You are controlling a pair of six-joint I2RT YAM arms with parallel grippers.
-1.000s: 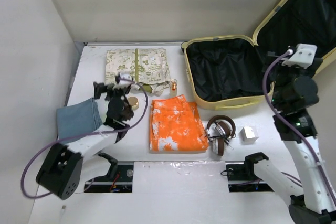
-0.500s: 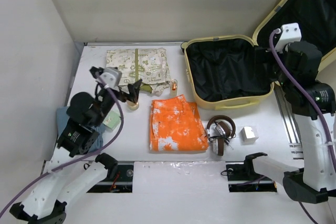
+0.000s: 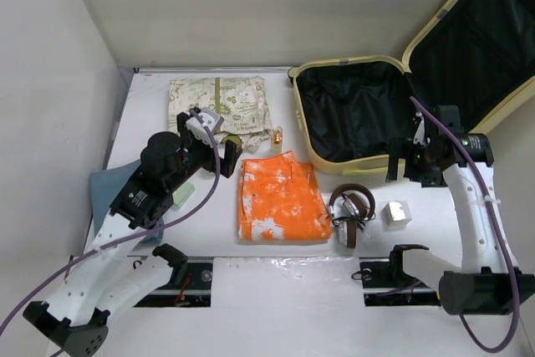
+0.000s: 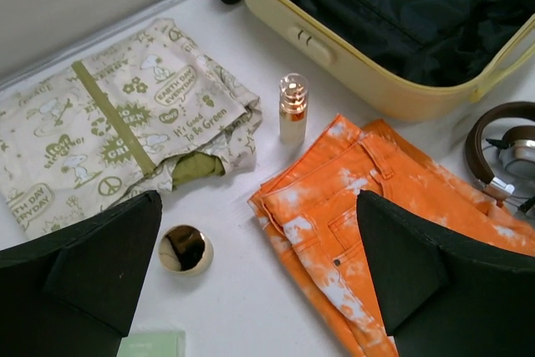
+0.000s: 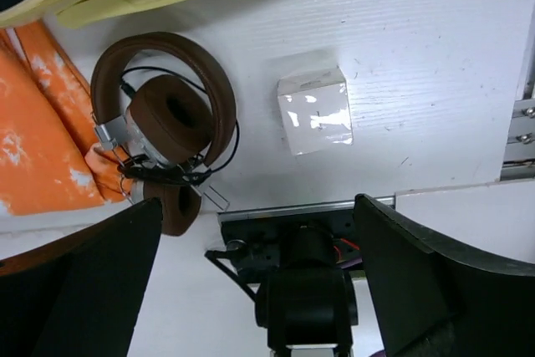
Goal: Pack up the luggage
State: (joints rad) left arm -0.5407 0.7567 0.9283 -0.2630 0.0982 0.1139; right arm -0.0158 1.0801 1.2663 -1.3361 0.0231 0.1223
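Note:
The luggage (image 3: 359,163) lies open at the back right, black lining showing, with nothing inside that I can see. Its yellow wall also shows in the left wrist view (image 4: 368,81). Folded orange trousers (image 3: 280,200) lie in front of it, with brown headphones (image 3: 351,211) and a small white box (image 3: 395,213) to their right. My left gripper (image 3: 219,150) is open and empty, above the gap between the trousers (image 4: 334,198) and a gold jar (image 4: 185,249). My right gripper (image 3: 410,163) is open and empty, above the box (image 5: 314,111) and headphones (image 5: 167,119).
A patterned cream cloth (image 3: 217,104) lies at the back left, with a small perfume bottle (image 4: 292,108) standing near its corner. A blue cloth (image 3: 113,186) and a pale green box (image 3: 180,196) lie under my left arm. The raised suitcase lid (image 3: 485,31) stands at the far right.
My left arm has swung right from over the front edge of the patterned cloth to above the jar and trousers. My right arm has come down from the lid to above the box.

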